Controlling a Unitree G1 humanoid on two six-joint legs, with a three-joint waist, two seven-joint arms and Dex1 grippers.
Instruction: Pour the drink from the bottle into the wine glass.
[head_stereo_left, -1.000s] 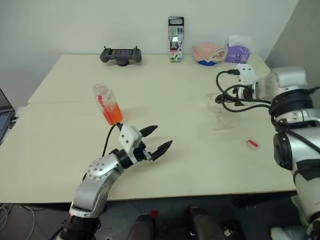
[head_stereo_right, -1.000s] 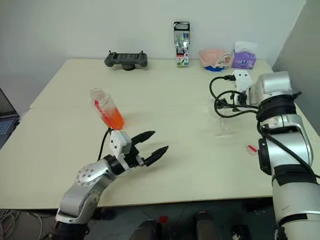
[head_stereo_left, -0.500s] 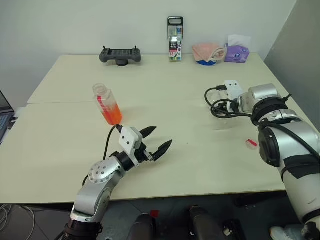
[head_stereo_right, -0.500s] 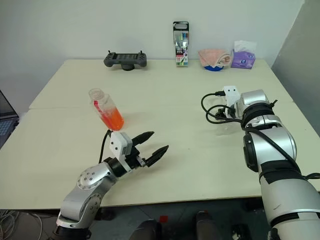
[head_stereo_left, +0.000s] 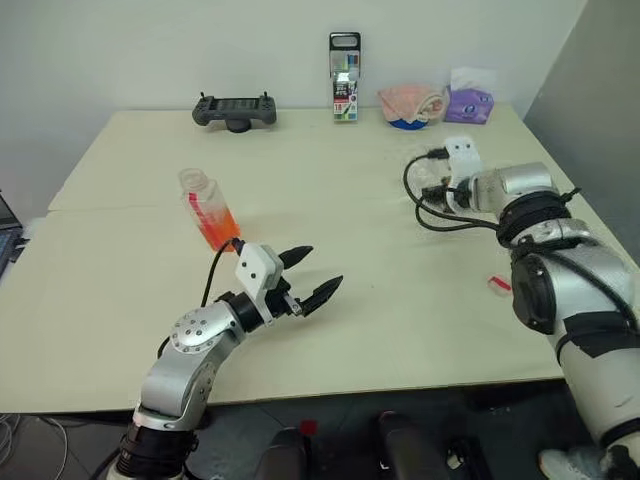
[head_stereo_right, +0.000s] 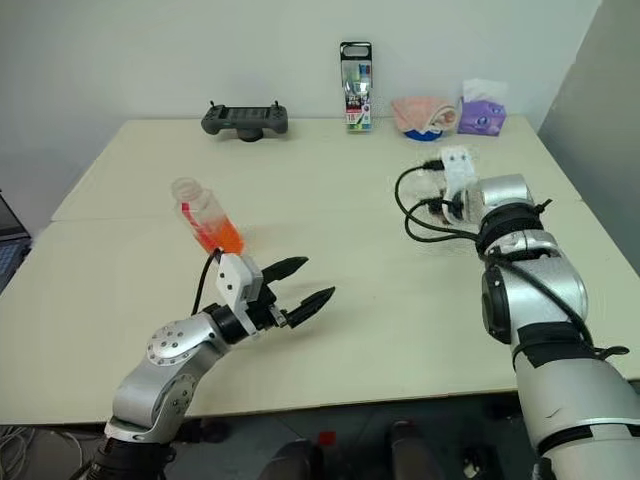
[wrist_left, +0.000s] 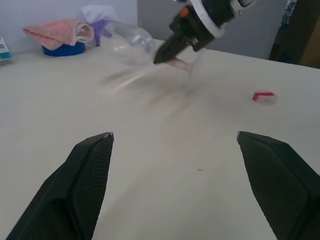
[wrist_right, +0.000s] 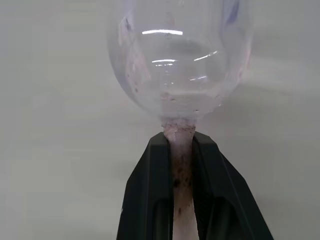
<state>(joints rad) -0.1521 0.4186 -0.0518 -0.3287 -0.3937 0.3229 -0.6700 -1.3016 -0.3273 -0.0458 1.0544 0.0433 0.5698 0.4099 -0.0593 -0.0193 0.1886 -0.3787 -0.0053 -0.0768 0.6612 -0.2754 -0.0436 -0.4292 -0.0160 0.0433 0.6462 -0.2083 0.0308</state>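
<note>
My right claw (wrist_right: 180, 150) is clamped on the wine glass (wrist_right: 177, 65) stem, glass tilted over the table (head_stereo_left: 350, 260). Left claw (head_stereo_left: 312, 275) spread, empty. Bottle (head_stereo_left: 208, 210) stands uncapped near it. Risk: thin stem slips or twists, glass drops.

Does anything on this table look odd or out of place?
Yes. The small clear plastic bottle of orange-red drink stands open, and a small red cap lies far across the table near the right arm. The right tool grips the clear wine glass by its stem.
</note>
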